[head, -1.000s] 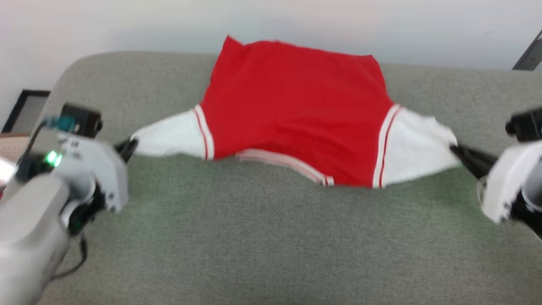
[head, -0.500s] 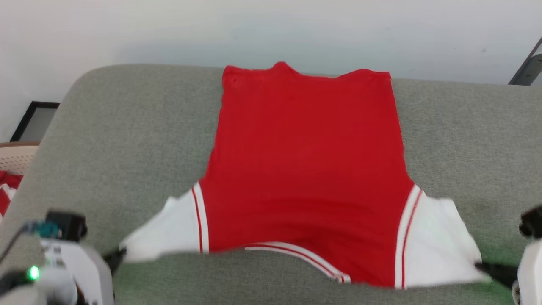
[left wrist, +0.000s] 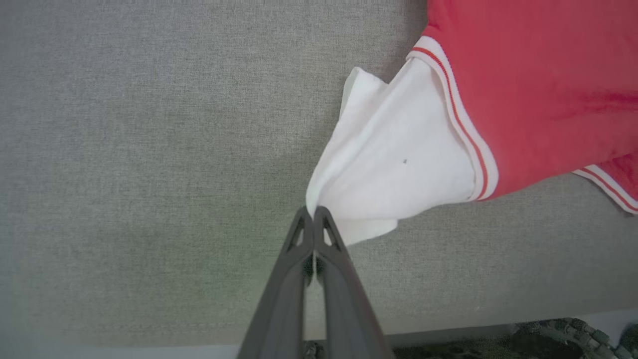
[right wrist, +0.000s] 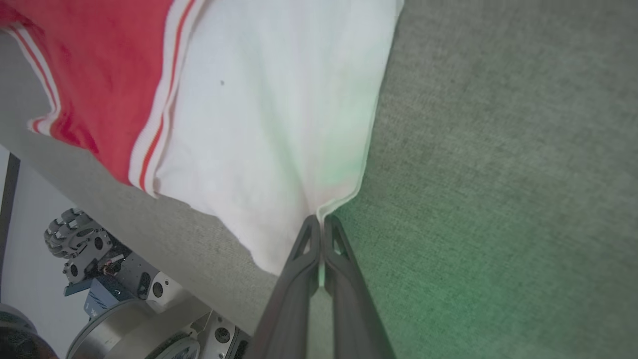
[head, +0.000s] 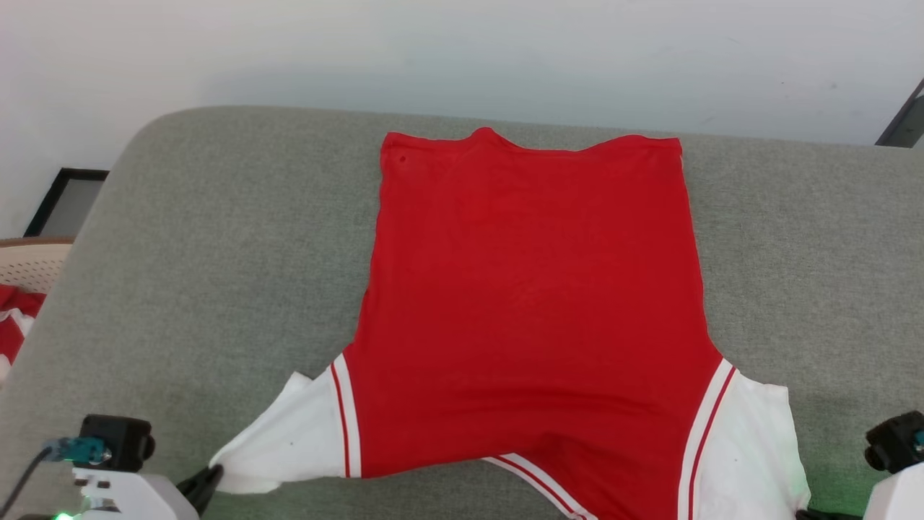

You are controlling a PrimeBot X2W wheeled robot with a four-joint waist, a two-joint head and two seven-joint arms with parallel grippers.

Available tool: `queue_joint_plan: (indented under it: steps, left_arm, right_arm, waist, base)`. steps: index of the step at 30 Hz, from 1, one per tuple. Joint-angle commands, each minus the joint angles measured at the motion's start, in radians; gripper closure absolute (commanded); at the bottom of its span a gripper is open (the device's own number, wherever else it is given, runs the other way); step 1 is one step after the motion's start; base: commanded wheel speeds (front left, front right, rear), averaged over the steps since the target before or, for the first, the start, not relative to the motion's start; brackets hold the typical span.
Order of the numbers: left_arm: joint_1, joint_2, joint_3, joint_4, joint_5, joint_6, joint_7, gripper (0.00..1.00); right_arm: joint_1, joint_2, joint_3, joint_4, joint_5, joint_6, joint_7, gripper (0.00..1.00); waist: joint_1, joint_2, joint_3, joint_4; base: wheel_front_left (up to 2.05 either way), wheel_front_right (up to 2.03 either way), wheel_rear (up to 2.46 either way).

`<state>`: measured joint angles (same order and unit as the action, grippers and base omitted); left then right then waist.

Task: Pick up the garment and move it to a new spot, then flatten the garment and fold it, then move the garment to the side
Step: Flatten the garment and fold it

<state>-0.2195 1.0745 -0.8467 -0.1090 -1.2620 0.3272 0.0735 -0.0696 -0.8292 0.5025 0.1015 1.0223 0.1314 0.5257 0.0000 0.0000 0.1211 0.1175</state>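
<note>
Red cloth covered the middle of the grey table (head: 216,238): the garment (head: 530,303) lay there with its hem (head: 530,141) at the far side and its striped neckline (head: 538,480) towards the robot. The body looked nearly flat, with only soft shadows near the neckline. The left hand (left wrist: 314,214) was closed on the outer corner of the left sleeve (left wrist: 394,159), and this sleeve was bunched into a fold at the fingertips. The right hand (right wrist: 321,219) was closed in the same way on the edge of the right sleeve (right wrist: 269,124), which spread wider and smoother. I judged that the step in hand was the flattening. To do it well, both hands should pull outwards with equal force, so that the body does not turn on the table. They should stay low over the cloth, because a high pull would lift the shoulders and make new wrinkles. The left sleeve needed a little more stretch to open its fold. The right sleeve seemed close to the near edge of the table, so a further pull towards the robot could drag it over. The hands should open only when each sleeve lies flat.
</note>
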Motion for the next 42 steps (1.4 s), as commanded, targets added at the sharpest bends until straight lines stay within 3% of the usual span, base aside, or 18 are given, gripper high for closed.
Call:
queue_joint_plan:
  steps: [1, 2, 12, 19, 26, 28, 29, 34, 42]
  left_arm:
    - [-0.001, -0.011, -0.001, 0.005, 0.006, 0.006, -0.009, 1.00]
    - [-0.003, -0.016, -0.003, 0.006, 0.011, 0.002, -0.011, 1.00]
    - [-0.026, -0.044, -0.011, -0.002, 0.037, -0.016, -0.022, 1.00]
    - [-0.078, -0.077, -0.013, -0.006, 0.067, -0.035, -0.017, 1.00]
    - [-0.155, -0.125, -0.018, 0.007, 0.107, -0.065, -0.008, 1.00]
    - [-0.167, -0.133, -0.019, 0.009, 0.112, -0.070, -0.006, 1.00]
    - [-0.190, -0.152, -0.023, 0.015, 0.121, -0.080, -0.002, 1.00]
    - [-0.238, -0.197, -0.031, 0.040, 0.143, -0.110, -0.004, 1.00]
    - [-0.300, -0.271, -0.050, 0.095, 0.167, -0.161, -0.003, 1.00]
  right_arm:
    - [0.015, 0.013, -0.017, -0.001, -0.031, -0.002, 0.006, 0.56]
    - [0.018, 0.025, -0.033, -0.003, -0.043, -0.002, 0.007, 0.00]
    - [-0.009, 0.088, -0.270, -0.186, -0.144, -0.002, 0.071, 0.00]
    - [-0.215, 0.213, -0.403, -0.198, -0.347, -0.002, -0.001, 0.00]
    - [-0.539, 0.315, -0.365, 0.060, -0.509, -0.002, -0.081, 0.00]
    - [-0.583, 0.320, -0.360, 0.108, -0.524, -0.002, -0.083, 0.00]
    - [-0.669, 0.326, -0.344, 0.205, -0.546, -0.002, -0.087, 0.00]
    - [-0.862, 0.345, -0.322, 0.439, -0.583, -0.002, -0.068, 0.00]
    - [-1.053, 0.358, -0.330, 0.714, -0.629, -0.002, -0.025, 0.00]
  waist:
    - [0.0000, 0.0000, 0.000, 0.000]
    - [0.0000, 0.0000, 0.001, -0.001]
    - [0.0000, 0.0000, 0.035, 0.012]
    - [0.0000, 0.0000, 0.109, 0.042]
    - [0.0000, 0.0000, 0.198, 0.094]
    - [0.0000, 0.0000, 0.211, 0.103]
    - [0.0000, 0.0000, 0.237, 0.122]
    - [0.0000, 0.0000, 0.295, 0.166]
    - [0.0000, 0.0000, 0.343, 0.241]
  base:
    - [0.00, 0.00, 0.00]
    - [0.00, 0.00, 0.00]
    - [0.00, 0.00, 0.00]
    - [0.00, 0.00, 0.00]
    - [0.00, 0.00, 0.00]
    - [0.00, 0.00, 0.00]
    - [0.00, 0.00, 0.00]
    - [0.00, 0.00, 0.00]
    - [0.00, 0.00, 0.00]
